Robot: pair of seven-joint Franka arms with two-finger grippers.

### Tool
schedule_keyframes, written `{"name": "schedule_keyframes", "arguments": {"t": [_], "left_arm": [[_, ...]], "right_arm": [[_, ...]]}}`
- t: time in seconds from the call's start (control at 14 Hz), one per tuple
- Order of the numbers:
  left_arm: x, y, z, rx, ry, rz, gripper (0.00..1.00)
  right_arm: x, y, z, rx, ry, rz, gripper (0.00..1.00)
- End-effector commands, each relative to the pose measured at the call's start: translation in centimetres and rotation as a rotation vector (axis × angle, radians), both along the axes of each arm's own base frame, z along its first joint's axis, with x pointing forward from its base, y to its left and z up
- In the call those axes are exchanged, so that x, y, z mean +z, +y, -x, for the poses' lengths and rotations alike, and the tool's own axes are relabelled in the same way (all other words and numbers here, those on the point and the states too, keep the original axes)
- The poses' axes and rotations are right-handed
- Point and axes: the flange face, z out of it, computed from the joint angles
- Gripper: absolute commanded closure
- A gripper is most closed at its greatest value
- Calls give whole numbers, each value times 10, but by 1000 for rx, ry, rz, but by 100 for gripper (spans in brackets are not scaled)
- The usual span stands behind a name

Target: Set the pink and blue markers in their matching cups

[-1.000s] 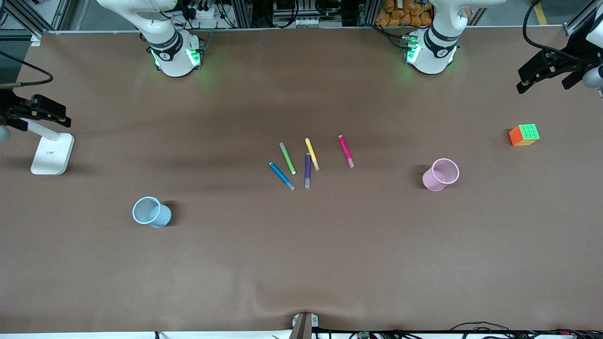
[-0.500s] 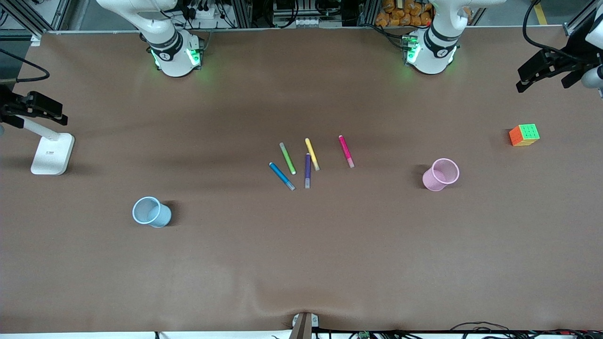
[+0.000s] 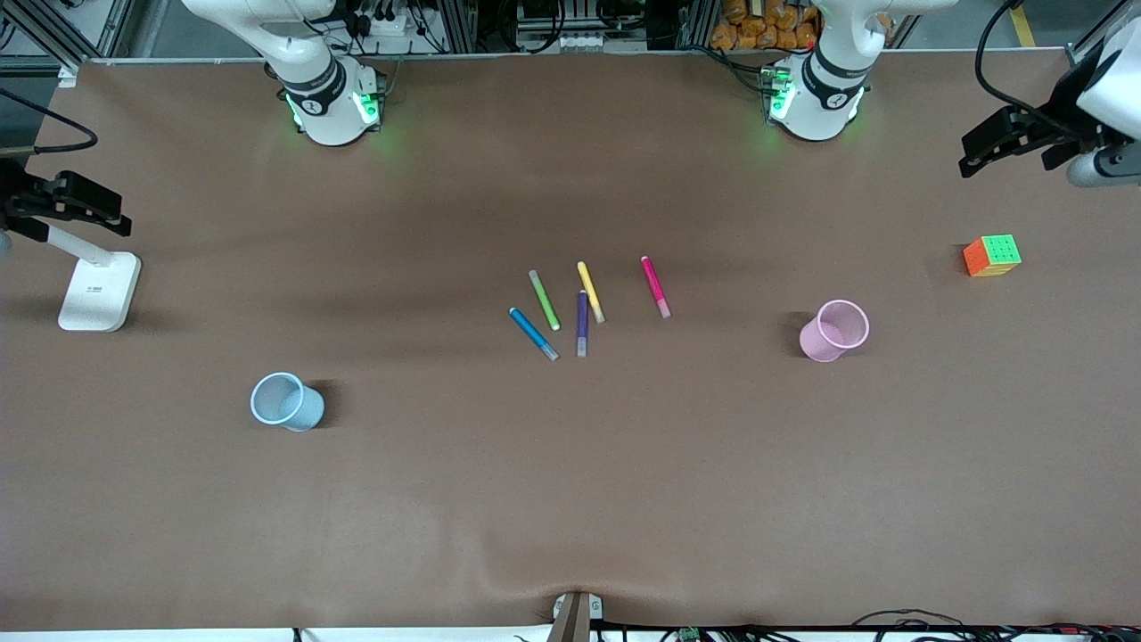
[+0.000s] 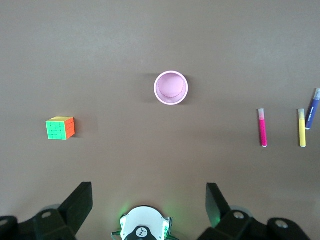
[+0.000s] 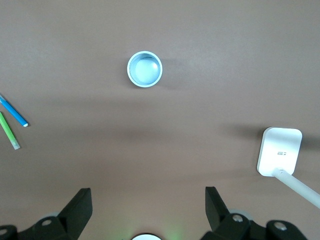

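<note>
The pink marker [image 3: 655,287] and the blue marker [image 3: 533,333] lie flat among other markers at the table's middle. The pink cup [image 3: 833,330] stands upright toward the left arm's end, the pale blue cup [image 3: 287,402] toward the right arm's end. My left gripper [image 3: 980,152] is open and empty, high over the table's end by the cube. My right gripper [image 3: 120,214] is open and empty, high over the white stand. The left wrist view shows the pink cup [image 4: 171,88] and pink marker [image 4: 262,128]. The right wrist view shows the blue cup [image 5: 145,69] and blue marker [image 5: 13,112].
Green [image 3: 544,300], yellow [image 3: 590,292] and dark purple [image 3: 582,323] markers lie between the blue and pink ones. A colour cube [image 3: 991,256] sits at the left arm's end. A white stand [image 3: 98,290] sits at the right arm's end.
My left gripper has shifted a little toward the table's middle. My right gripper has barely moved. The markers and cups have not moved.
</note>
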Motion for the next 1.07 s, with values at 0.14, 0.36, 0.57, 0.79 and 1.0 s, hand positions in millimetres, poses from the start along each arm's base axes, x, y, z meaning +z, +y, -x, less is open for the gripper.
{"name": "schedule_keyframes", "arguments": {"t": [0.14,0.36,0.57,0.79,1.0], "left_arm": [[-12,-3,-12,-8,44,14,0],[-23,-8,-18,-10,67,27,0],[-55,-8,-32,-3,135,22,0],[-78,-7,-37,3,207,15,0],[-85,-13,-40,-7,221,-3,0]], "right_arm": [[-3,2,6,-19,0,-20,0],[-10,16,1,7,-11,-23,0],[-14,40,-4,48,-35,-31,0],[-25,67,-6,92,-37,-33,0],[-29,71,-7,99,-35,-33,0]]}}
